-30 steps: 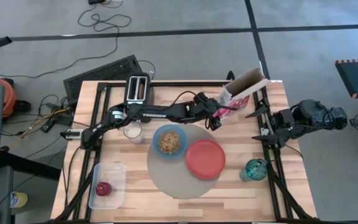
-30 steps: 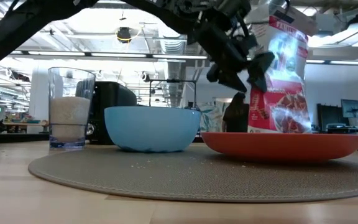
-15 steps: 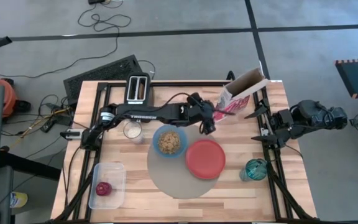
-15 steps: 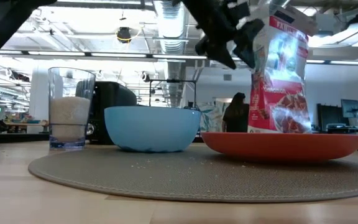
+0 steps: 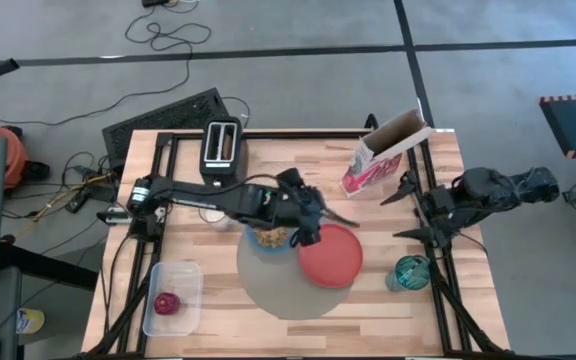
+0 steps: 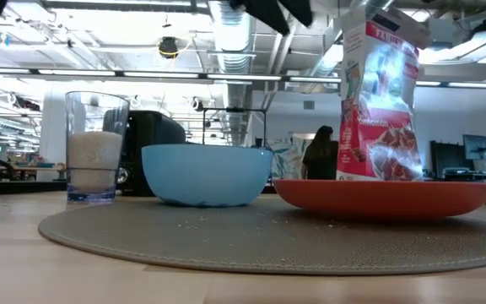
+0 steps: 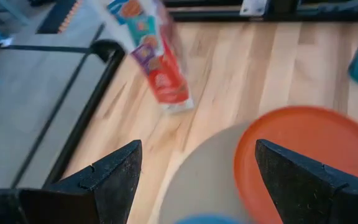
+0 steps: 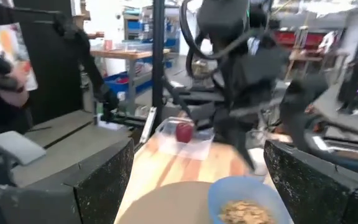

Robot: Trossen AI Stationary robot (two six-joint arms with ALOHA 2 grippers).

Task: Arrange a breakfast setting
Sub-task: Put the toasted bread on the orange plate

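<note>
With my left arm reaching across the middle of the table, my left gripper (image 5: 311,222) hangs over the seam between the light-blue bowl (image 5: 270,236) and the red-orange plate (image 5: 330,255), fingers (image 7: 114,174) spread apart with nothing between them. My right gripper (image 5: 400,210) sits at the right edge of the table, its two fingers (image 8: 101,171) also wide apart and empty. The round grey-beige mat (image 5: 268,285) lies at table centre; the bowl, with cereal in it, stands on the mat's far-left part, and the plate lies on its right part, just beside the bowl. In the low view the bowl (image 6: 207,173) and plate (image 6: 384,197) rest side by side on the mat (image 6: 268,241). The teal glass (image 5: 411,271) stands off the mat, to the right of the plate, near the right edge. The red apple (image 5: 166,302) sits in the clear plastic tub (image 5: 186,275) at the near-left corner. A cereal box (image 5: 383,150) stands open and tilted at the far right, well apart from the plate. A clear glass of milk (image 6: 95,156) stands left of the bowl, just off the mat. The toaster (image 5: 221,150) is at the far edge, left of centre. Spoon and toast slice: cannot tell where they are.
</note>
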